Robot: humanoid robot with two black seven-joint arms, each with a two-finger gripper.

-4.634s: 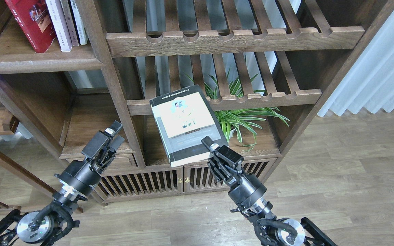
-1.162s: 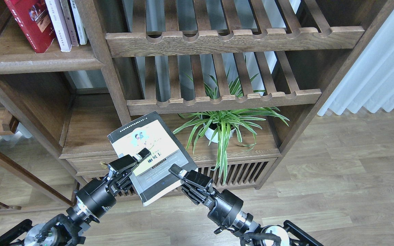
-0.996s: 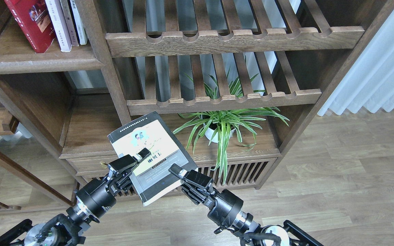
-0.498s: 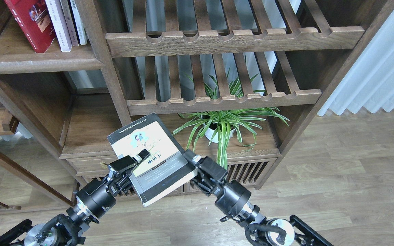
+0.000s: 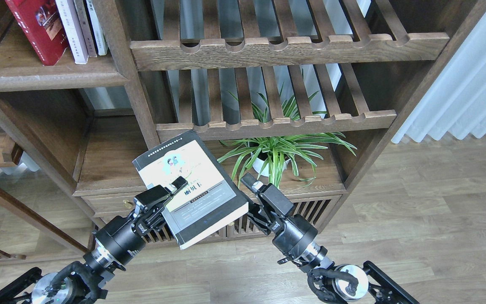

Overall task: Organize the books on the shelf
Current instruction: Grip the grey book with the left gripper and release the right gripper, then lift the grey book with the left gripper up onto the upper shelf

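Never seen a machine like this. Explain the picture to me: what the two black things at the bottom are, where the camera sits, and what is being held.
The camera sits in the robot's head, looking forward and down, so the two black things are its own arms. Each ends in a two-finger gripper. The left gripper is clamped on a thick grey-black book with a pale panel on its cover, holding it in the air in front of a dark wood bookcase. The right gripper is just beside the book's right edge, apart from it; its fingers are hard to tell apart. Up at the top left, a red book and some pale ones stand on a flat shelf. A potted plant stands low in the bookcase.
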